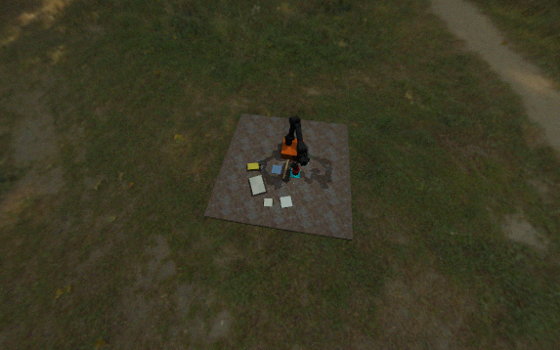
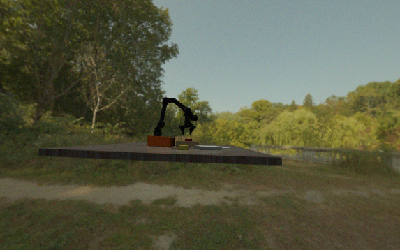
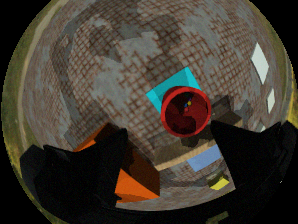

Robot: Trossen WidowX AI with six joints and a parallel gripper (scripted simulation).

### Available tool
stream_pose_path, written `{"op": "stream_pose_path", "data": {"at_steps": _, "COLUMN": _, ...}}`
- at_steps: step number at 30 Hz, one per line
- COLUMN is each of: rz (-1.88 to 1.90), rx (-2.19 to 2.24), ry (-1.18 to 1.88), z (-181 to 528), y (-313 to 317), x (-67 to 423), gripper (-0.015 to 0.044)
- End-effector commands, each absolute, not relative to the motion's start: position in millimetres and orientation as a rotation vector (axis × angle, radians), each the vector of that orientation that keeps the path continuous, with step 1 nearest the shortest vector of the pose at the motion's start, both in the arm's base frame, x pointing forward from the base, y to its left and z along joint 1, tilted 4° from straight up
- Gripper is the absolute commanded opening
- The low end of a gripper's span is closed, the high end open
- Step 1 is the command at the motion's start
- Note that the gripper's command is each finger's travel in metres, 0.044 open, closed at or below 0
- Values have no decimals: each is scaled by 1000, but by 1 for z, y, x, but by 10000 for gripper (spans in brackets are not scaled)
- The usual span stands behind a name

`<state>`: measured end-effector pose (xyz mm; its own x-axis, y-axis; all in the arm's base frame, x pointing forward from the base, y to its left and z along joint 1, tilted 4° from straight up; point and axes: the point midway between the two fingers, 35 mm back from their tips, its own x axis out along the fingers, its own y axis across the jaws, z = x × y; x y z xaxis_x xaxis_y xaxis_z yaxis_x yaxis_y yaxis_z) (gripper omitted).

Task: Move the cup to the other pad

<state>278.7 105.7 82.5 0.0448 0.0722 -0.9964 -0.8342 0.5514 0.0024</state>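
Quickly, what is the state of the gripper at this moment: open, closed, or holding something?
Gripper: open, holding nothing. It hangs above the red cup, which stands on the cyan pad.

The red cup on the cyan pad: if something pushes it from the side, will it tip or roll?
The cup stands upright on the cyan pad, open side up, so a low push would probably slide it and a high one might tip it. Its round wall suggests it would roll once down. The marbles inside look loose and would likely spill. The gripper hangs above, jaws open.
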Motion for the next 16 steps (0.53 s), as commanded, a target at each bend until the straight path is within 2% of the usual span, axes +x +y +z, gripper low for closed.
{"op": "stream_pose_path", "data": {"at_steps": 1, "rz": 789, "rx": -729, "ry": 1347, "z": 103, "y": 104, "x": 278, "gripper": 440}}
{"op": "stream_pose_path", "data": {"at_steps": 16, "rz": 791, "rx": -726, "ry": 1344, "z": 119, "y": 105, "x": 278, "gripper": 440}}
